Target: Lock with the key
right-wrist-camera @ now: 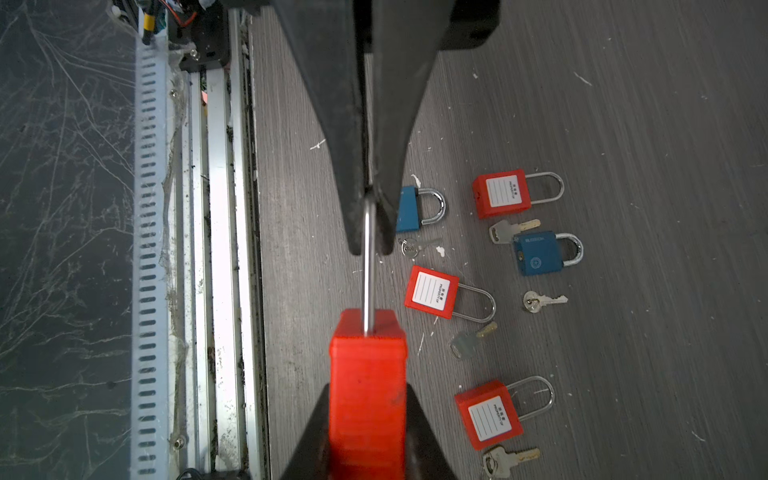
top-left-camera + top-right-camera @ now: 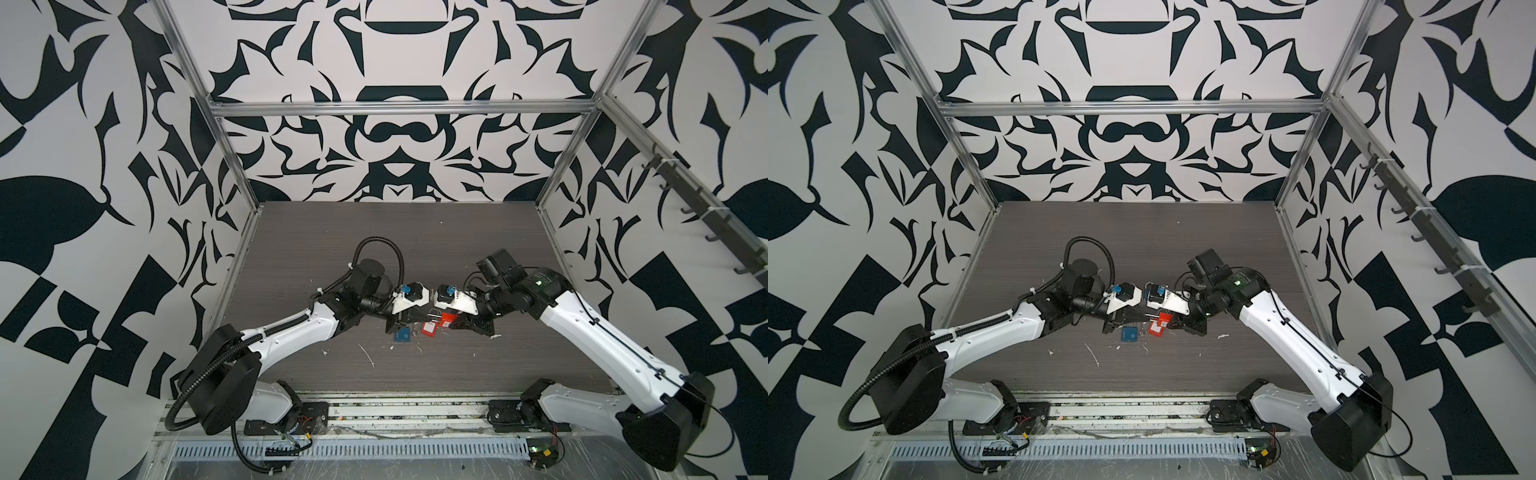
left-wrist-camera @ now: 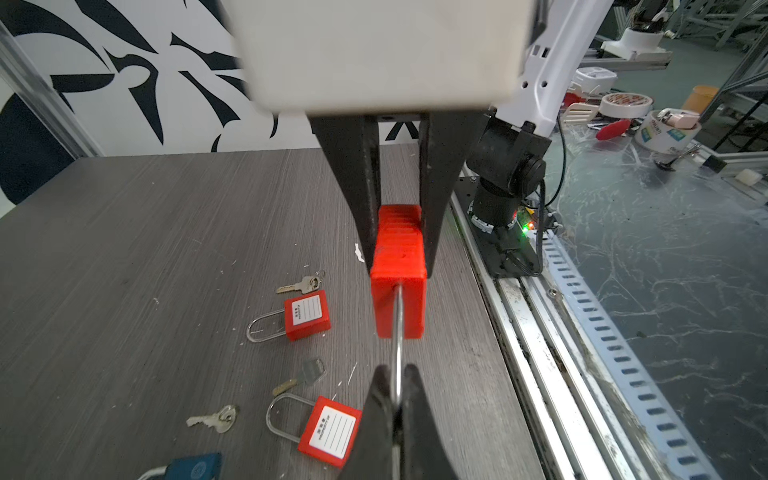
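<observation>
Red padlock, held clear above the surface, toward its front edge and about midway along it.
Left arm stretched low toward centre; left claw pressed together on the steel shackle. Padlock body red and ribbed, shackle pointing at the left claw. Right claw pinching the body by its sides; right arm reaching in low from the opposite side. Loose keys lie on the surface.

The red padlock is up off the table, just below the frame's centre, lying sideways, its steel shackle pointing left; small keys lie nearby.
</observation>
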`<act>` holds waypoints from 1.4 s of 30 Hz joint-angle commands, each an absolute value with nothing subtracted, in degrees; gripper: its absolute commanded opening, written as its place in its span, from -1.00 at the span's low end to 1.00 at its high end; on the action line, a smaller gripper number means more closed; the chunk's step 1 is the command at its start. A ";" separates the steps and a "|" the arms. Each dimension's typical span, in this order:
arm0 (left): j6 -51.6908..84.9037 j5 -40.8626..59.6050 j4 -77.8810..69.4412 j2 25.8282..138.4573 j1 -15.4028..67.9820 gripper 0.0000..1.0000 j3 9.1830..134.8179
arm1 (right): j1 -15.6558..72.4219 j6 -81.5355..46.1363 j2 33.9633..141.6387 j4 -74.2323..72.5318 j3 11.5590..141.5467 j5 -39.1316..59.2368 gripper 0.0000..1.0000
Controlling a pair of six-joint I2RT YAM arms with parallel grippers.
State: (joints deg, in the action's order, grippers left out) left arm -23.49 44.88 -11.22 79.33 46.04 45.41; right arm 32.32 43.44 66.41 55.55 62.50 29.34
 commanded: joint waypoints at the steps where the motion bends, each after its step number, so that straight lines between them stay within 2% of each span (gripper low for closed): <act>1: -26.59 43.90 -15.72 79.01 48.95 -1.00 45.35 | 34.25 43.41 65.29 40.19 63.77 38.06 -0.89; 5: -22.29 46.60 -18.21 80.84 48.93 -1.00 45.30 | 34.29 40.22 63.96 29.97 60.36 36.67 -0.89; 9: -18.61 48.07 -21.35 82.43 48.63 -1.00 44.77 | 34.35 39.62 64.16 27.74 59.68 36.99 -0.83; 11: -18.60 48.17 -20.93 81.54 47.48 -1.00 44.47 | 34.34 40.89 64.03 31.80 61.19 35.97 -0.65; 14: -17.93 50.25 -20.68 79.94 44.21 -1.00 44.12 | 34.26 42.83 63.98 42.84 64.64 32.97 -0.15; 17: -19.08 51.94 -17.76 78.81 41.83 -1.00 45.08 | 34.26 42.45 62.39 49.30 66.20 29.26 0.03; 23: -24.87 52.64 -8.62 78.60 41.30 -1.00 48.82 | 34.06 41.05 56.37 55.41 66.90 22.15 0.02; 28: -25.18 53.06 -8.36 78.31 41.31 -1.00 49.04 | 33.69 40.74 56.50 59.50 66.18 16.68 -0.14; 36: -25.23 53.88 -7.76 78.58 41.47 -1.00 49.68 | 32.76 38.31 58.33 56.02 62.54 16.79 -0.25; 40: -25.23 53.55 -7.95 78.40 41.48 -1.00 49.67 | 32.59 37.58 59.47 54.60 61.12 19.97 -0.27; 42: -25.27 53.26 -7.93 78.37 41.49 -1.00 49.63 | 32.57 37.18 60.00 53.90 60.21 20.90 -0.35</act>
State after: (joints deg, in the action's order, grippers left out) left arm -24.49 51.68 -7.73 79.68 41.32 47.88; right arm 32.75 38.57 59.61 55.81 61.06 18.70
